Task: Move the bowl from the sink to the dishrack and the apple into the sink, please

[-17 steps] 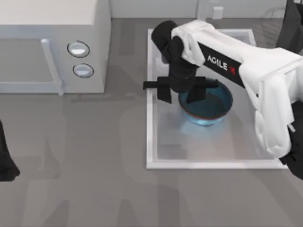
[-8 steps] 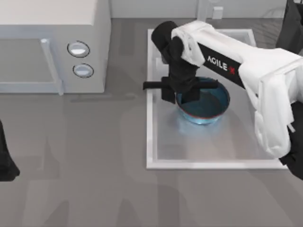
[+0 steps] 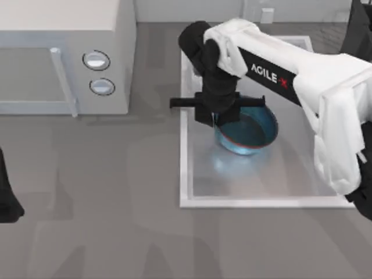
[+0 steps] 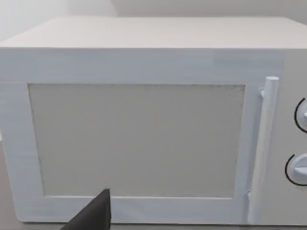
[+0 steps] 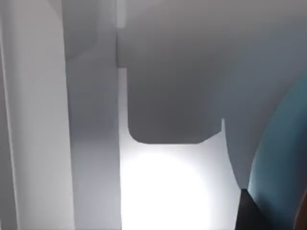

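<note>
Right gripper (image 3: 220,116) clenched on the bowl (image 3: 250,131) at its left rim, bowl directly beneath it inside the sink (image 3: 185,157). Left gripper (image 3: 7,197) parked far left over the desk (image 3: 104,203), facing the microwave (image 4: 144,120); grip state: cannot tell.

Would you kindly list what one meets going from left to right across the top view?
Left arm parked at the left edge → microwave → sink near rim → right gripper at the bowl's left rim → bowl.
</note>
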Controlling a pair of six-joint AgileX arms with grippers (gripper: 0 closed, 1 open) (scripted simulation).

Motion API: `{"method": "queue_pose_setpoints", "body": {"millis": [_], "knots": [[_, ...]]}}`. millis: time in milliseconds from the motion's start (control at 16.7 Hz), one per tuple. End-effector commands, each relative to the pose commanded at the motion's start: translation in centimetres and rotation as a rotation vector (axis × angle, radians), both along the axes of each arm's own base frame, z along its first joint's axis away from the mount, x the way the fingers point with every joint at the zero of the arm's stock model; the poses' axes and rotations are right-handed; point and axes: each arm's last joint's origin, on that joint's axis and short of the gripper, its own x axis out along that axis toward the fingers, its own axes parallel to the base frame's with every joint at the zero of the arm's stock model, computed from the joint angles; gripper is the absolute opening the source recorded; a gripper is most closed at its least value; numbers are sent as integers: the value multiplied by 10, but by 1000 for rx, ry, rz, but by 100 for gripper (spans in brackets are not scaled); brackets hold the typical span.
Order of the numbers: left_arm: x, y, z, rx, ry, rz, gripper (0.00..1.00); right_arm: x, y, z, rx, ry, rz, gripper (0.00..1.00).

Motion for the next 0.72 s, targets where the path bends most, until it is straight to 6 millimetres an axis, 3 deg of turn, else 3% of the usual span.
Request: {"method": "queue_pose_setpoints", "body": {"millis": [180,360,540,720], "knots": [[0,0,0,0,0,0,100,-35,21,55,1,2,-1,0],[0,0,0,0,0,0,100,-94,35,131,7,-2,-2,0],[0,0,0,0,0,0,100,-167,31,202,12,-5,-2,0],[0,0,0,0,0,0,100,-233,12,251,15,-8,-2,0]]}}
